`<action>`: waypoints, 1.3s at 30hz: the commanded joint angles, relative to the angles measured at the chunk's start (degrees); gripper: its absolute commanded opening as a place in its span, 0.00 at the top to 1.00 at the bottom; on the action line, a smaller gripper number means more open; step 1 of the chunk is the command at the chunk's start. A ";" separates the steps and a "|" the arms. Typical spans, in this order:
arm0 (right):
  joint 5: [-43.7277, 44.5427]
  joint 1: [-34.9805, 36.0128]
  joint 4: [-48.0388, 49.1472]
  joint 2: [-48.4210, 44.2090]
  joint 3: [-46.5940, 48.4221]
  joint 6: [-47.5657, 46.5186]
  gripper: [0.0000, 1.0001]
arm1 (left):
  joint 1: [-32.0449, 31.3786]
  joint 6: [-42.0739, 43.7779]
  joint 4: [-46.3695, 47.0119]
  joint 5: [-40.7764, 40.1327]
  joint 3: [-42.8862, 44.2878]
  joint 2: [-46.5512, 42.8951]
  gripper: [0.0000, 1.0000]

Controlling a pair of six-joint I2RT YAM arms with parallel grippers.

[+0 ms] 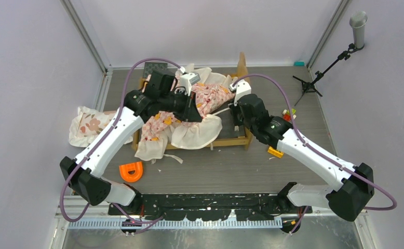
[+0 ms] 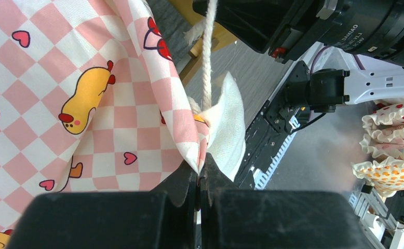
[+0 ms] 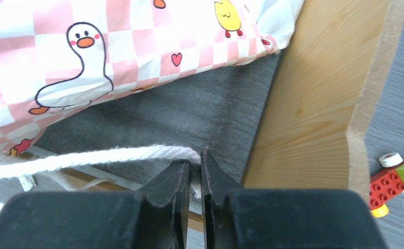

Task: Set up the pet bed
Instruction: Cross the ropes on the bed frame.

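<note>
From above, the pet bed (image 1: pixel 232 141) sits mid-table, half buried under a checkered sheet (image 1: pixel 210 96), with the left gripper (image 1: pixel 192 115) and the right gripper (image 1: pixel 236 120) both over it. The left wrist view shows its jaws pinched on the sheet's corner. The right wrist view shows its jaws nipping a white cord (image 3: pixel 85 158) just above the bed's grey mattress.

Place: a robot lab cell, folks, not a home.
Walls: plain white panels (image 1: pixel 34 52) on metal posts (image 1: pixel 85 36) box the grey table (image 1: pixel 231 171) in.
Arms: left arm (image 1: pixel 106 140) and right arm (image 1: pixel 314 155), both white, are bolted at the near edge, with purple cables (image 1: pixel 137 65) looping off them.
Wiring: a slotted cable duct (image 1: pixel 189 222) runs along the front.
Recording kit: a microphone (image 1: pixel 358 23) on a tripod (image 1: pixel 314 78) stands in the right corner.
Props: a small wooden bed (image 1: pixel 241 67), toy bricks (image 3: pixel 397 179) and an orange plastic piece (image 1: pixel 131 171), all up on the table.
</note>
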 commanded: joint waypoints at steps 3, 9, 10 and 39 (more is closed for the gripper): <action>-4.10 -0.06 1.89 -1.08 -0.29 1.50 0.83 | 0.36 0.20 0.01 3.43 1.40 -1.32 1.00; -5.56 -0.02 3.66 -0.02 -2.09 2.94 0.83 | 0.34 0.28 0.45 3.54 0.56 -0.57 1.00; -5.95 0.00 3.81 0.09 -2.31 3.22 0.83 | 0.30 0.39 0.43 3.15 0.56 -0.53 1.00; -8.99 -0.07 5.42 -0.97 -6.92 6.97 0.83 | 0.31 0.51 0.53 2.18 0.69 1.64 1.00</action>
